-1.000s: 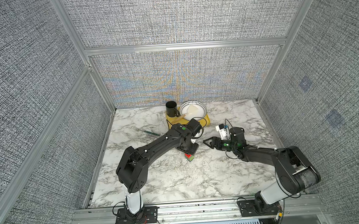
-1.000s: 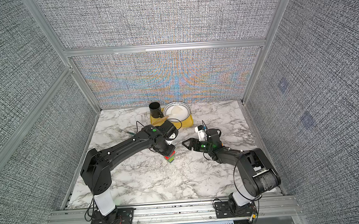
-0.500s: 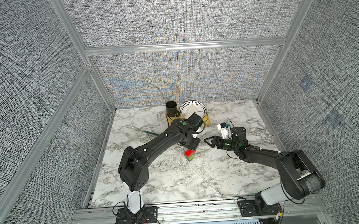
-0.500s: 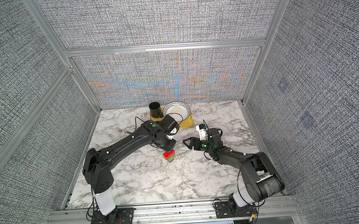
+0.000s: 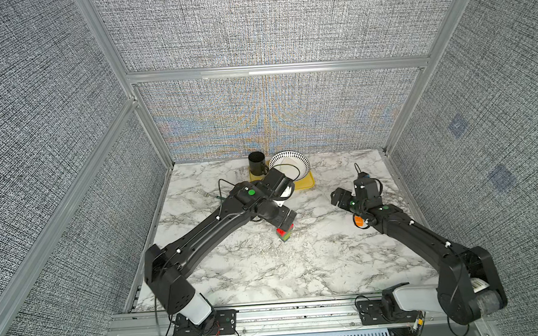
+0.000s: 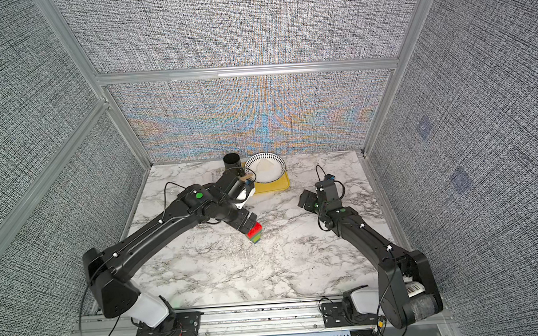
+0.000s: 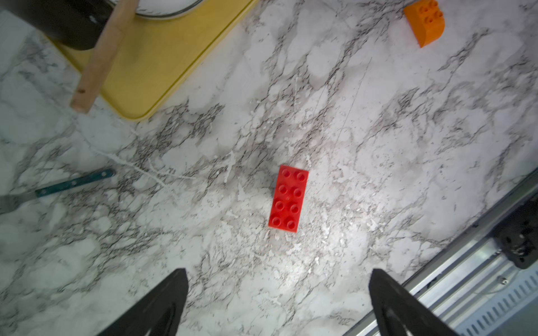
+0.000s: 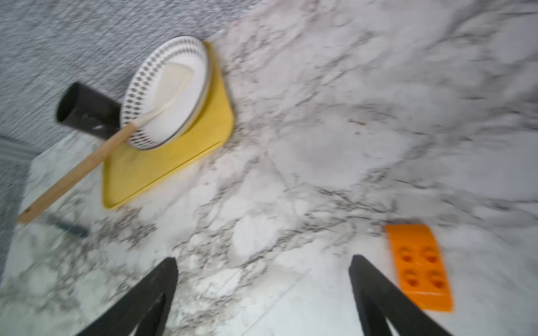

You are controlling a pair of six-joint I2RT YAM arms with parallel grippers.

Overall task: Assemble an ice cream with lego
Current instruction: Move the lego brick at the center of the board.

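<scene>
The left gripper (image 7: pixel 278 272) hung over the brick stack (image 7: pixel 288 199), jaws wide apart and empty, its arm stretched in from seven o'clock. The right gripper (image 8: pixel 263 259), also spread and empty, hovered beside the orange brick (image 8: pixel 419 267), at three o'clock of the stack. Bare table (image 5: pixel 267 271) lay between them, and the yellow tray (image 5: pixel 307 181) sat toward twelve.
</scene>
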